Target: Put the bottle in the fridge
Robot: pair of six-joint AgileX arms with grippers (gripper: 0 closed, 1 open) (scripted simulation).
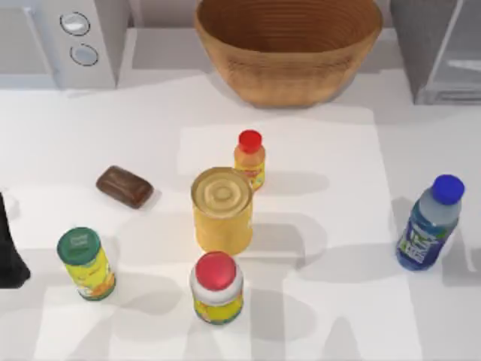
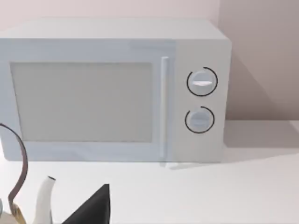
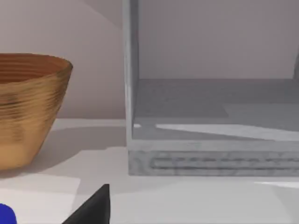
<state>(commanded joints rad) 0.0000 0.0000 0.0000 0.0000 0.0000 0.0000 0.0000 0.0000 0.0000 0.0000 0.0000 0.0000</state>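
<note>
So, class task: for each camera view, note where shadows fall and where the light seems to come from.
Top view: the bottle and the yellow can throw soft shadows to the table's right, so light comes from the left. Left wrist view: the microwave shades the wall beside it. Right wrist view: a bright streak crosses the fridge floor.

Bottle (image 1: 428,226): clear glossy plastic, smooth blue cap. Fridge (image 3: 210,116): matt grey panels, ribbed strip along the base. Bowl (image 1: 288,47): woven, finely ridged, tan. Can (image 1: 222,209): ringed metallic lid. Table (image 1: 338,316): smooth matt white.
</note>
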